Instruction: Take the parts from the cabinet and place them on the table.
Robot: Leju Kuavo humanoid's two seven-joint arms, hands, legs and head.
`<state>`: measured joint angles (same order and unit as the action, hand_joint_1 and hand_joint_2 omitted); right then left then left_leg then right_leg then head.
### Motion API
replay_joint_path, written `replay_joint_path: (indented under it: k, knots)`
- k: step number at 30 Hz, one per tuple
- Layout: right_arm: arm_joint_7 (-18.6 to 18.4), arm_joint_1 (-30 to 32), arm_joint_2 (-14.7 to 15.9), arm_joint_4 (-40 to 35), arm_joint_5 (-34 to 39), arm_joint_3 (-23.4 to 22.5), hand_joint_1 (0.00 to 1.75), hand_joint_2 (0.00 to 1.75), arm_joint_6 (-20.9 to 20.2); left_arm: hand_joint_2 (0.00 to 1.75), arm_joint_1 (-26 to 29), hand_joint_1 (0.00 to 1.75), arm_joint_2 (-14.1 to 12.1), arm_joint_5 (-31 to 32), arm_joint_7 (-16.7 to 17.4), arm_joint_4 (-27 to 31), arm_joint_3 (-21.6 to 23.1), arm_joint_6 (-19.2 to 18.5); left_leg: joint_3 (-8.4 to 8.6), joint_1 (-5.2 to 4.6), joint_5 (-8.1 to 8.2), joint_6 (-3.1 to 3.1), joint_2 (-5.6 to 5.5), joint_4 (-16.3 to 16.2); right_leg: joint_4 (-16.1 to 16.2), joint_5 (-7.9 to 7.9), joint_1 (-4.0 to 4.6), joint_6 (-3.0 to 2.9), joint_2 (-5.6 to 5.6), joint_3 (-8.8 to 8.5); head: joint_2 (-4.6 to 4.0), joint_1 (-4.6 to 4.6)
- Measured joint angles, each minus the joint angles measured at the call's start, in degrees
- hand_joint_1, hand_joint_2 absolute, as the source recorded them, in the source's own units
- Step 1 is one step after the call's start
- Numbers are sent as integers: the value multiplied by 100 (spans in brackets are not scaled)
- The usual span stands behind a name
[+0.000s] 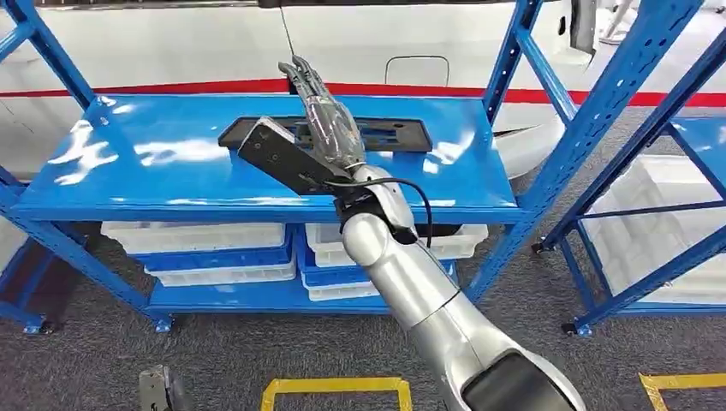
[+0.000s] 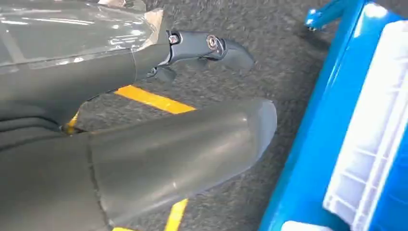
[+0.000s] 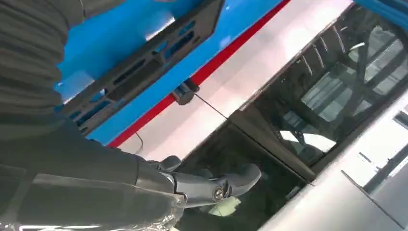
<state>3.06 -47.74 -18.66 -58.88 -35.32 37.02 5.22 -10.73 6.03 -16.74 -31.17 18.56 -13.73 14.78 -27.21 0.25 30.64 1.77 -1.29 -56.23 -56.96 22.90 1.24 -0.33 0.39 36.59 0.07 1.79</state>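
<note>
Blue steel shelving (image 1: 257, 184) fills the middle of the head view, standing on dark grey carpet in front of a white vehicle body with a red stripe (image 1: 171, 86). One black part (image 1: 394, 137), a long flat plastic panel with slots cut through it, lies flat on the top shelf toward the far edge, its long axis running left to right along the shelf; the right wrist view shows the same panel (image 3: 144, 72) on the blue surface. The right hand (image 1: 321, 120) is stretched out over the middle of the panel with its fingers (image 1: 304, 77) straight and close together, pointing toward the far side; whether it touches the part I cannot tell, and nothing is seen in its grasp. A black cable (image 1: 411, 193) loops at that wrist. The left hand (image 2: 183, 144) hangs over the carpet with thumb and dark fingers (image 2: 211, 45) apart, holding nothing. On the lower shelf sit four white plastic bins (image 1: 205, 240) by my count: two at the left, one upon the other, and two at the right likewise. Another white bin (image 1: 659, 223) rests in a second blue rack at the right. Two yellow tape markings (image 1: 334, 390) lie on the near floor.
</note>
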Motion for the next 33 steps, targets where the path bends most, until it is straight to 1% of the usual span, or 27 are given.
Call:
replay_joint_path:
  k: [1,2,3,4,6,8,9,10,11,12,13,14,17,19,20,21,23,24,25,26,27,28,29,30,31,32,33]
  knots:
    - [2,-2,-2,-2,29,35,0,175,4,0,24,0,7,-2,-11,0,-4,0,82,15,24,-41,20,79,51,3,21,-17,13,-64,0,-22]
    - [2,-4,-5,-2,79,76,0,175,11,0,56,0,26,0,-37,0,-11,0,118,9,-135,-73,36,-79,159,-32,20,-76,20,-94,0,-15]
    - [-4,-30,-5,-2,121,107,0,175,18,0,57,0,26,2,-50,2,-31,0,151,0,-159,-99,45,-109,187,-5,-12,-146,33,-267,0,-48]
    - [-6,-43,-9,-11,162,151,0,175,26,0,61,0,22,-2,-70,13,-59,0,46,5,-130,-119,51,-290,238,15,-67,-162,25,-373,0,-57]
    - [-4,-97,-7,-9,228,236,0,175,35,0,58,0,24,4,-109,18,-112,-15,-382,27,-96,-176,66,-993,245,99,-85,-246,9,-492,0,17]
    - [-6,-71,-7,4,295,319,0,175,39,0,135,0,-15,2,-142,20,-157,-20,-991,81,356,-258,84,-1584,245,238,-105,-218,30,-623,0,15]
    - [-6,-55,-7,13,311,335,0,175,42,0,165,0,-20,13,-153,20,-171,-17,-1142,99,517,-321,87,-1601,237,277,-115,-195,45,-684,0,35]
    - [-6,-49,-5,26,328,343,0,175,42,0,183,0,-24,46,-157,22,-184,-2,-1253,121,571,-347,98,-1494,224,345,-130,-162,77,-768,0,28]
    - [-6,-50,-7,37,332,354,0,175,42,0,188,0,-28,68,-159,24,-192,0,-1270,143,458,-366,113,-1243,220,417,-153,-124,81,-852,0,37]
    - [-6,-50,-7,39,337,367,0,175,42,0,188,0,-31,77,-159,26,-208,0,-1231,164,145,-374,122,-855,215,498,-166,-92,82,-942,0,39]
    - [-6,-46,-7,46,339,378,0,175,42,0,193,0,-39,109,-157,24,-232,-4,-1163,191,-444,-381,132,-365,210,589,-175,-59,79,-1024,0,48]
    - [-7,-42,4,65,335,383,0,175,42,0,207,0,-35,142,-144,22,-238,-4,-1173,204,-1152,-389,149,51,177,671,-144,-18,86,-1061,0,74]
    - [-35,13,0,90,149,359,0,175,87,0,193,0,-24,313,-81,31,-238,11,-1137,130,-1050,-224,142,-109,174,833,-152,119,112,-1058,0,63]
    - [-35,38,-5,87,48,319,0,175,101,0,142,0,-9,378,-65,48,-236,17,-1072,161,-1017,-149,130,-63,191,934,-171,183,72,-1140,0,57]
    - [-26,40,2,87,22,297,0,175,109,0,122,0,-13,402,-65,48,-238,17,-1028,158,-982,-101,124,-61,-12,996,-173,190,27,-1069,0,37]
    - [-26,41,6,87,13,293,0,175,109,0,105,0,-15,411,-63,48,-238,20,-1007,154,-951,-59,124,-61,-446,1148,-179,172,19,-814,0,2]
    - [-28,101,8,105,11,269,0,175,109,0,97,0,-15,415,-61,48,-238,24,-978,133,-877,-24,126,-63,-1543,1460,-180,151,19,-71,0,-5]
    - [-28,139,11,118,13,262,0,175,109,0,101,0,-13,415,-57,48,-238,24,-955,125,-847,-18,124,-64,-1827,1461,-181,178,18,189,0,-11]
    - [-28,169,11,131,11,258,0,175,109,0,105,0,-11,415,-48,48,-238,24,-923,119,-814,-20,113,-64,-1812,1344,-180,222,18,311,0,-11]
    - [-28,185,8,133,11,258,0,175,109,0,104,0,-9,415,-48,48,-238,24,-880,113,-781,-25,102,-64,-1534,1113,-179,278,18,287,0,-15]
    - [-31,185,8,135,-4,252,0,175,111,0,100,0,-4,418,-48,48,-238,24,-824,106,-744,-38,87,-64,-995,767,-178,331,16,141,0,-29]
    - [-39,180,8,135,-80,237,0,175,120,0,98,0,0,435,-46,48,-238,20,-765,98,-706,-52,79,-63,-416,445,-172,346,6,-46,0,-35]
    - [-66,185,17,142,-162,214,0,175,140,0,97,0,11,475,-37,46,-238,15,-743,87,-678,-73,74,-58,-17,220,-146,289,-34,-156,0,-46]
    - [-94,190,19,149,-241,179,0,175,173,0,91,0,11,514,-17,46,-236,15,-724,38,-634,-120,53,-83,-1,180,-134,216,-27,-225,0,-33]
    - [-120,211,19,160,-327,147,0,175,196,0,88,0,13,564,4,46,-232,13,-724,51,-625,-135,53,-81,-3,180,-132,180,-25,-220,0,-42]
    - [-133,258,19,166,-454,110,0,175,245,0,86,0,4,616,35,46,-227,9,-721,41,-598,-66,57,-104,8,157,-149,184,-19,-222,0,-35]
    - [-138,309,26,166,-549,74,0,175,276,0,80,0,7,669,55,46,-218,-2,-715,46,-598,-65,62,-98,8,158,-140,183,-4,-225,0,-33]
